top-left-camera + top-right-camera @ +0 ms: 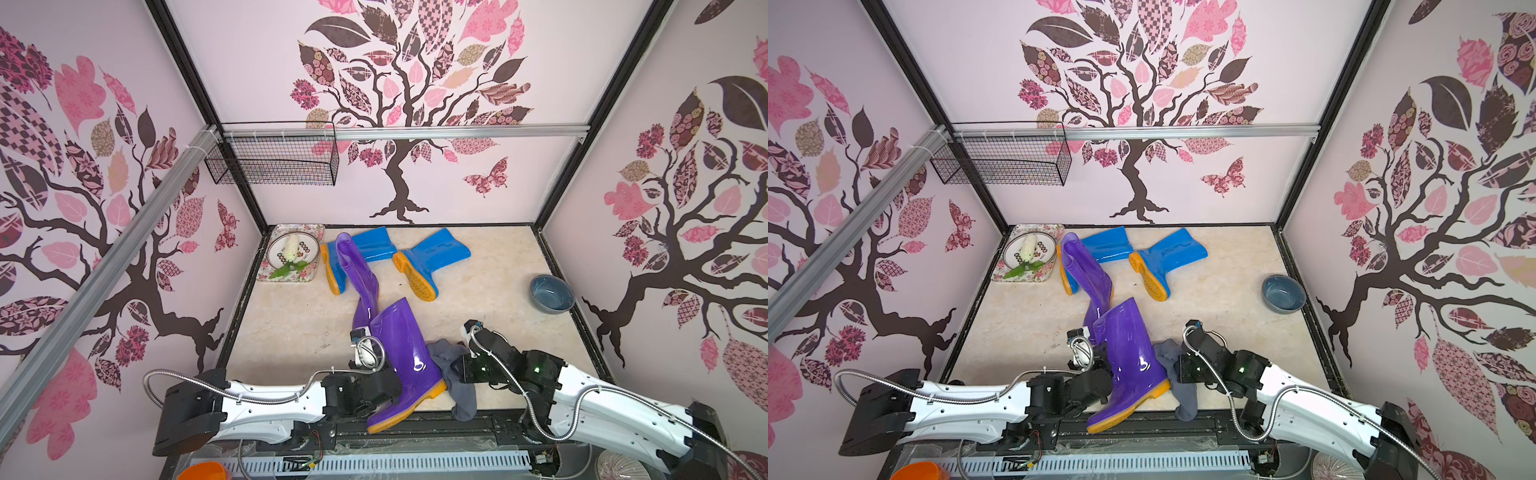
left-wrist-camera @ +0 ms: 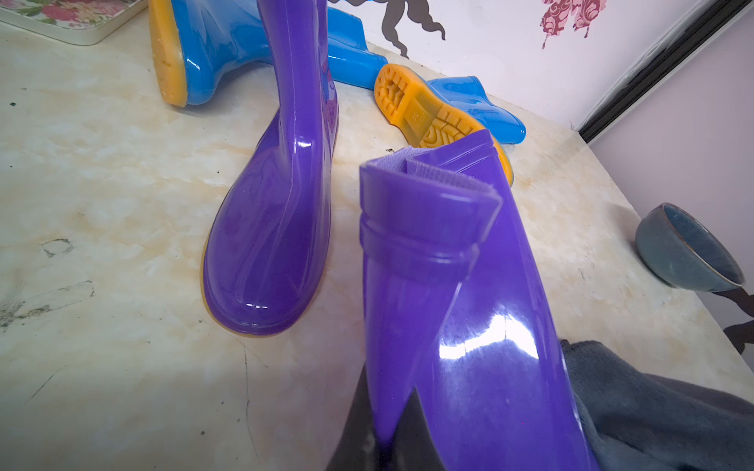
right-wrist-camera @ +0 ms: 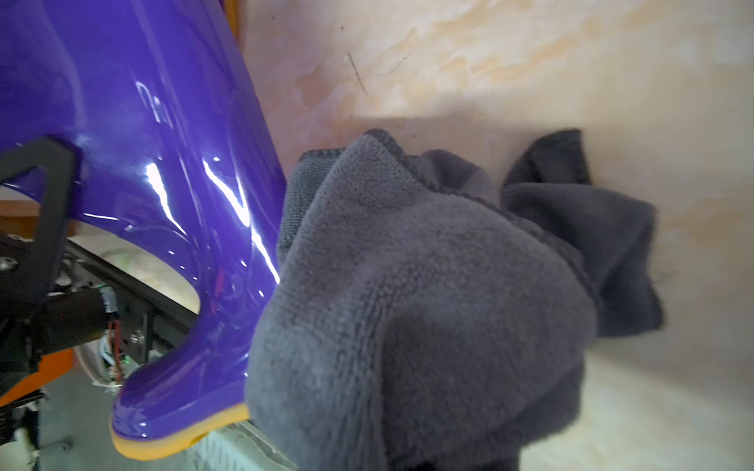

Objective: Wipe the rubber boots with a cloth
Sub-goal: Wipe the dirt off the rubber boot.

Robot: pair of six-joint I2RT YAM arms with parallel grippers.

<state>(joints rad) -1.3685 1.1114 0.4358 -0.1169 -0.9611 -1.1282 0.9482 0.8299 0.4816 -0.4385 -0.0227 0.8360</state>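
Nearest of all, the left gripper [image 1: 384, 395] is seen pressed together on the held purple boot [image 1: 405, 353], gripped high near its cuff. The boot is held tilted, with its orange sole overhanging the front edge of the table [image 1: 291, 332]. Its long axis is laid from the toe, nearest the camera, up and away to the cuff. Just right of this boot the cloth [image 1: 461, 390] is bunched against the ankle and heel side, apparently touching it, with one end hung toward the table edge. Right of the cloth, the right gripper [image 1: 455, 370] is closed with the cloth pinched in it; its fingertips are buried in the folds. Beyond the held boot the second purple boot [image 1: 359, 274] is placed, and further beyond, two blue boots [image 1: 434, 253]; the bowl [image 1: 550, 293] is set well to the right. The cloth is carried by the right arm and lies right of the shaft, so a leftward press onto the glossy side, then a stroke along the boot's length, is judged to be called for.
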